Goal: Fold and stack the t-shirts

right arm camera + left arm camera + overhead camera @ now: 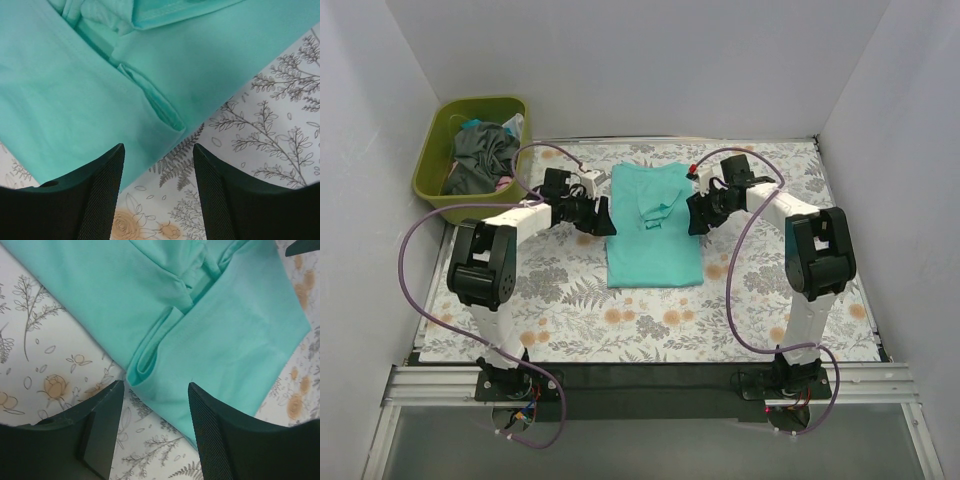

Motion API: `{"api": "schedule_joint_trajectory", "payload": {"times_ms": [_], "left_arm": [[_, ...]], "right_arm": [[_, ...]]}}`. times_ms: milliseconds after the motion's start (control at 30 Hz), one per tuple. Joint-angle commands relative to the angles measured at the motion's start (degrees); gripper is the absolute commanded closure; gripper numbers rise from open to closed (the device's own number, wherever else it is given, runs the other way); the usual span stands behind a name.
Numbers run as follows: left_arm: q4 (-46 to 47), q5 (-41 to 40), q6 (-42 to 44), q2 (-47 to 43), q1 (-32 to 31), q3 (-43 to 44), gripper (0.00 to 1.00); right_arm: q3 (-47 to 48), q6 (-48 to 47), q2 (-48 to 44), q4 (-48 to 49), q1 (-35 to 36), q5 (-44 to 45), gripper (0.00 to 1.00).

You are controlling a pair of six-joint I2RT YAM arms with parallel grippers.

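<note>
Counting: 1 turquoise t-shirt [655, 235] | left pincer [155, 386], right pincer [159, 147] open | 1 basket [428, 162]

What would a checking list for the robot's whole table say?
surface: floral table cloth lying flat under everything.
job's things: turquoise t-shirt in the middle, sides folded in; dark grey shirts heaped in the basket.
clutter: olive-green basket at the far left corner; nothing else seen.
fingers: left fingers open at the shirt's left edge, holding nothing; right fingers open at its right edge, holding nothing.
cables: a purple cable loops off the left arm and another off the right arm.
surroundings: white walls on three sides; metal rail along the near edge.
</note>
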Motion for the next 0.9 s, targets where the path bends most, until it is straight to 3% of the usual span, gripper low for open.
{"api": "schedule_joint_trajectory", "payload": {"times_ms": [0, 267, 467, 500, 633, 867], "left_arm": [[-0.92, -2.86, 4.87, 1.38, -0.06, 3.00, 0.49], [-0.92, -2.51, 5.57, 4.46, -0.06, 4.76, 0.53], [-1.27, -0.84, 5.39, 6.05, -0.06, 6.43, 0.66], [-1.27, -0.75, 5.48, 6.05, -0.06, 6.52, 0.69], [-1.18, 0.74, 5.57, 5.70, -0.06, 6.96, 0.87], [0.14, 2.24, 6.45, 5.00, 0.03, 7.92, 1.00]], "right_arm": [[4.81, -1.06, 1.88, -0.16, -0.04, 1.56, 0.46], [7.36, -0.62, 5.84, -0.25, -0.04, 0.24, 0.54], [7.28, -0.44, 6.11, -0.42, -0.03, -2.04, 0.76], [7.28, -0.53, 6.02, -0.51, -0.12, -2.22, 0.85], [7.45, -0.97, 5.32, -0.43, -0.74, -3.89, 0.98], [9.91, -2.20, 5.75, -0.34, -2.40, -6.88, 0.99]]}}
